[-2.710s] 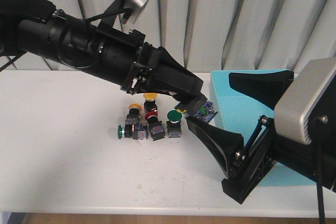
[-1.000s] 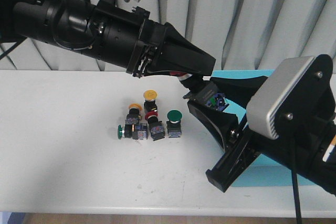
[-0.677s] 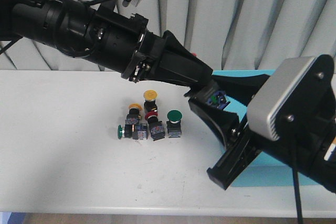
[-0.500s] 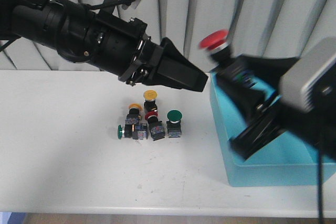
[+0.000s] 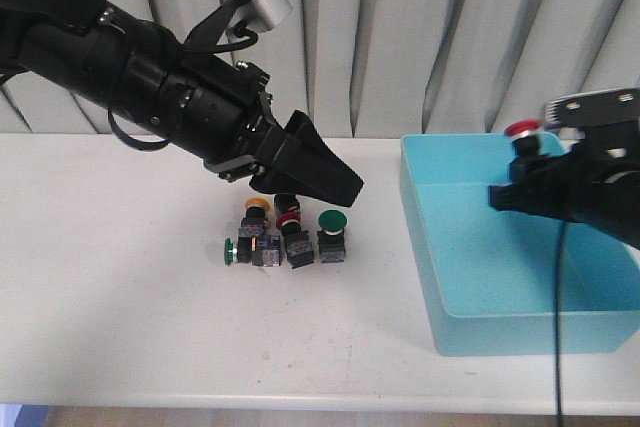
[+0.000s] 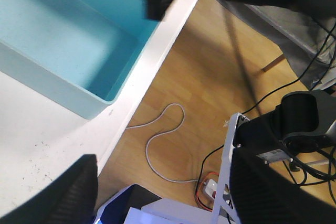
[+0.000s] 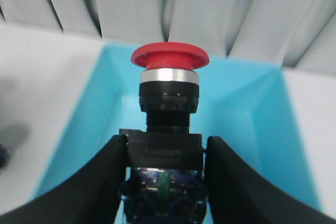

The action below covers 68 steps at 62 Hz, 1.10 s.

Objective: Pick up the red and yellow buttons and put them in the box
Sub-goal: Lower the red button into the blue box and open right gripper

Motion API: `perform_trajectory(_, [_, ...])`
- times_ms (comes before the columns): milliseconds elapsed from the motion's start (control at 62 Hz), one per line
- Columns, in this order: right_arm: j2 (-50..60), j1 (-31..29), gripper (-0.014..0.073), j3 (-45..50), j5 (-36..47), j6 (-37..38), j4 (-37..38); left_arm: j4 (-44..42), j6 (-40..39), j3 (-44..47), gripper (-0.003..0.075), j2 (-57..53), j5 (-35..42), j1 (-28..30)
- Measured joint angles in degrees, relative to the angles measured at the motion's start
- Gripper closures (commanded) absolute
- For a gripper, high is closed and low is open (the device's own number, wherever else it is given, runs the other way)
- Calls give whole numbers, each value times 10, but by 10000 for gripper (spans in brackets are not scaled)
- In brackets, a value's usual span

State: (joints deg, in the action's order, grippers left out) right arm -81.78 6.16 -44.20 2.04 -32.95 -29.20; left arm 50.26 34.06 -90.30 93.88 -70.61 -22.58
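The right gripper (image 7: 164,174) was clamped on a red button (image 7: 169,100), its two black fingers (image 7: 100,182) pressing either side of the switch's black blocky body. Just past the fingertips the body narrowed to a ribbed black collar, then a bright metal ring, then the wide, flat red mushroom cap, pointing away from the wrist. A line of pale lettering ran across the body, too small to read, and blue and green parts showed low between the fingers.

Beyond and below the held switch lay the box (image 7: 273,129), a turquoise bin with tall plain walls. In the front view the right gripper (image 5: 535,182) held the red button (image 5: 522,135) above the box (image 5: 470,332).

Well apart from that hand, across the white table (image 5: 120,327), the left gripper (image 5: 335,190) hung with its fingers spread, nothing between them, high above a cluster of switches (image 5: 285,232) with red, yellow and green caps. Grey curtains (image 5: 420,37) hung behind.
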Motion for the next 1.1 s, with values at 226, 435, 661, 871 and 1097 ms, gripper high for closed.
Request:
perform_trajectory(226, [-203, -2, 590, -126, -77, -2, -1, -2, 0, 0, 218, 0, 0, 0])
perform_trajectory(435, [-287, -2, 473, -181, -146, -4, -1, -2, 0, 0, 218, 0, 0, 0])
perform_trajectory(661, [-294, -2, 116, -184, -158, -4, -1, -11, 0, 0, 218, 0, 0, 0])
perform_trajectory(871, [-288, -2, -71, -186, -159, -4, -1, -15, 0, 0, 218, 0, 0, 0])
perform_trajectory(1097, [-192, -2, -15, -186, -175, 0, -1, -59, 0, 0, 218, 0, -1, 0])
